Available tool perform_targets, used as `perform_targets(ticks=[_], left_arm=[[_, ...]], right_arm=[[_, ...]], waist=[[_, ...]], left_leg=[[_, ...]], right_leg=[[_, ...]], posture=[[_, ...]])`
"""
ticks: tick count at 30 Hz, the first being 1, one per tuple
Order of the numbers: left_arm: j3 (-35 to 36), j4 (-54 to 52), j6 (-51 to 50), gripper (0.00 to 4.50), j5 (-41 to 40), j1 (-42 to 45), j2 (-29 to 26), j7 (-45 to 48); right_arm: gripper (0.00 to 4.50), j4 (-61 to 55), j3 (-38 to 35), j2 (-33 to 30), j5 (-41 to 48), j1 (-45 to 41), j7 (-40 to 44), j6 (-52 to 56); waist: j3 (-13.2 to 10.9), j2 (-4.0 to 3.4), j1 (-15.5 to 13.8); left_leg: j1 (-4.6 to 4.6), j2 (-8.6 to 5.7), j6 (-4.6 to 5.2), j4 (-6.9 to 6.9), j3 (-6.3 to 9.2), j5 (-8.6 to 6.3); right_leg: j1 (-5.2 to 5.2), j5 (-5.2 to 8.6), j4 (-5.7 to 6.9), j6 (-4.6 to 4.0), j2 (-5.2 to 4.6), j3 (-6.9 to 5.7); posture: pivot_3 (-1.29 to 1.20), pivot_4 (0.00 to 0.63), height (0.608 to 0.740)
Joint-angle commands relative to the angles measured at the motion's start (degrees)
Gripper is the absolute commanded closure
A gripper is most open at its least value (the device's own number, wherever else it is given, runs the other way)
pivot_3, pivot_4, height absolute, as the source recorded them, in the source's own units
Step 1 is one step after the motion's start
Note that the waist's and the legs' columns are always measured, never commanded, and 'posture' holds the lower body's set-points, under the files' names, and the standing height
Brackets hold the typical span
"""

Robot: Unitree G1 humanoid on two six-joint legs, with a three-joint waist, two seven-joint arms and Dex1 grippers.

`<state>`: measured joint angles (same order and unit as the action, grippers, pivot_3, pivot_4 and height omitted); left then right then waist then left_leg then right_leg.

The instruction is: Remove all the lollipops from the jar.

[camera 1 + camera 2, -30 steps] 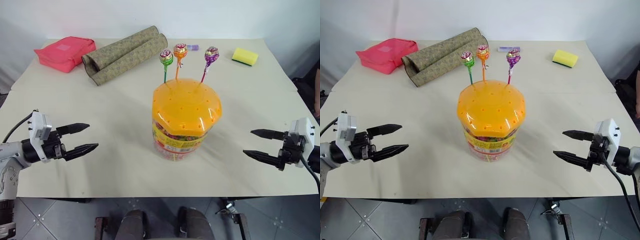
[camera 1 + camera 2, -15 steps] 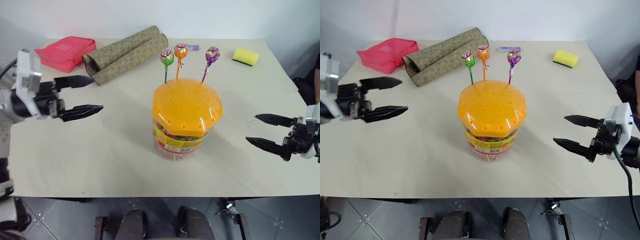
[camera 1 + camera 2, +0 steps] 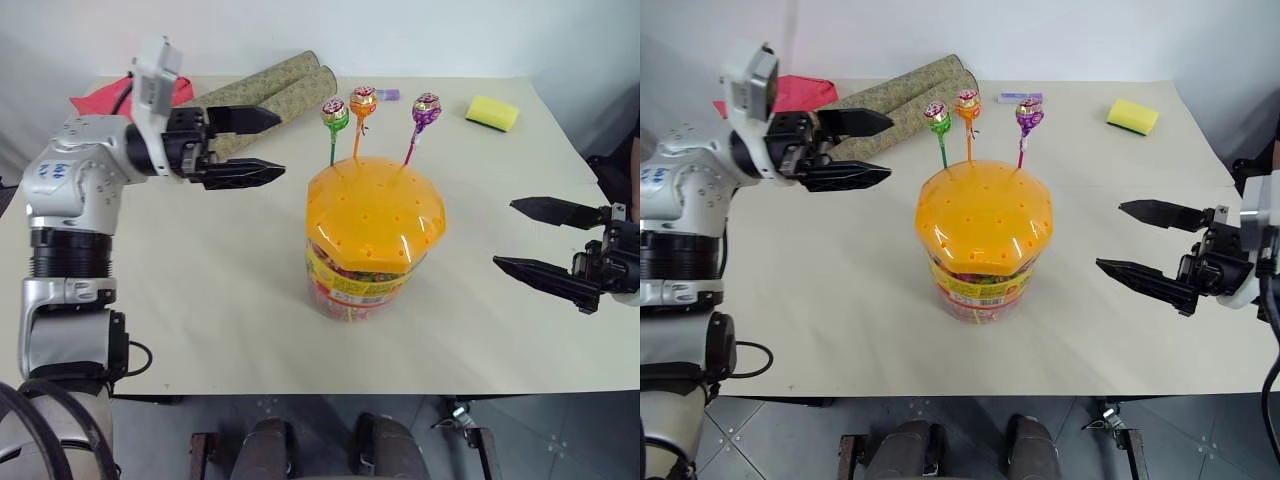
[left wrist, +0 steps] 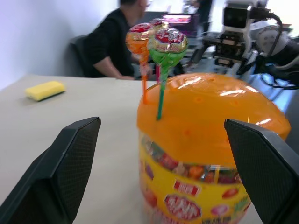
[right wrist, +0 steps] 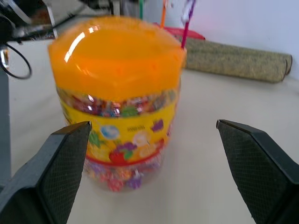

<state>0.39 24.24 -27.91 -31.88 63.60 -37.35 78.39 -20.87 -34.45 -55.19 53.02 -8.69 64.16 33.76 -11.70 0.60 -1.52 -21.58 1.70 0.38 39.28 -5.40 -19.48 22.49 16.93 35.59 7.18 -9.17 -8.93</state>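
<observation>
Orange-lidded jar (image 3: 373,240) stands mid-table; three lollipops (image 3: 362,105) are still planted in its lid holes. Left gripper (image 3: 262,146), fingers spread, sits level with the green lollipop (image 3: 333,117), likely lining up. Right gripper (image 3: 545,240), spread, flanks the jar, apart.

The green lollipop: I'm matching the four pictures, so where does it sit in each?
Left eye view: green wrapped lollipop on a green stick, leftmost of three standing in the orange domed lid.
Right eye view: again leftmost.
Left wrist view: nearest, upper middle.
Right wrist view: its stick at the top edge.
Shared landmark: the orange lid.
</observation>
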Motion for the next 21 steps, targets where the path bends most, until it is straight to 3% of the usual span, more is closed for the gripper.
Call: perform_targets(ticks=[1, 10, 13, 21], left_arm=[[-1.06, 2.53, 1.59, 0.0, 1.85, 3.22, 1.5, 2.46], [-0.96, 11.09, 5.83, 0.0, 5.52, 8.71, 7.19, 3.06], [0.58, 13.08, 7.3, 0.56, 5.3, 10.16, 8.65, 2.92], [0.18, 14.11, 7.34, 2.94, 5.28, 11.35, 9.81, 7.73]], right_arm=[[0.03, -3.43, -4.21, -0.24, 4.01, -0.42, -3.13, 1.28], [0.03, -7.68, -7.72, 0.76, 9.7, 0.06, -9.9, 2.44], [0.0, -8.11, -8.27, 1.11, 9.97, 0.76, -11.0, 1.93], [0.0, -8.66, -8.63, 2.05, 9.48, 2.25, -12.03, 0.51]], waist=[[0.0, 0.0, 0.01], [-0.02, 0.04, -0.15], [-0.03, 0.05, -0.12], [-0.03, 0.05, 0.05]], left_leg=[[0.0, 0.0, 0.0, 0.0, 0.0, 0.0], [-0.05, 0.0, 0.01, 0.02, 0.02, 0.0], [-0.14, 0.0, 0.04, 0.16, 0.06, -0.01], [-0.19, 0.01, 0.05, 0.21, 0.06, -0.02]], right_leg=[[0.0, 0.0, 0.0, 0.0, 0.0, 0.0], [0.02, -0.01, -0.01, 0.01, 0.0, -0.01], [0.02, -0.02, -0.01, 0.04, -0.01, -0.03], [0.07, -0.02, 0.0, 0.04, 0.0, -0.03]], posture=[[0.0, 0.15, 0.74], [0.0, 0.15, 0.74], [0.0, 0.15, 0.74], [0.0, 0.15, 0.74]])
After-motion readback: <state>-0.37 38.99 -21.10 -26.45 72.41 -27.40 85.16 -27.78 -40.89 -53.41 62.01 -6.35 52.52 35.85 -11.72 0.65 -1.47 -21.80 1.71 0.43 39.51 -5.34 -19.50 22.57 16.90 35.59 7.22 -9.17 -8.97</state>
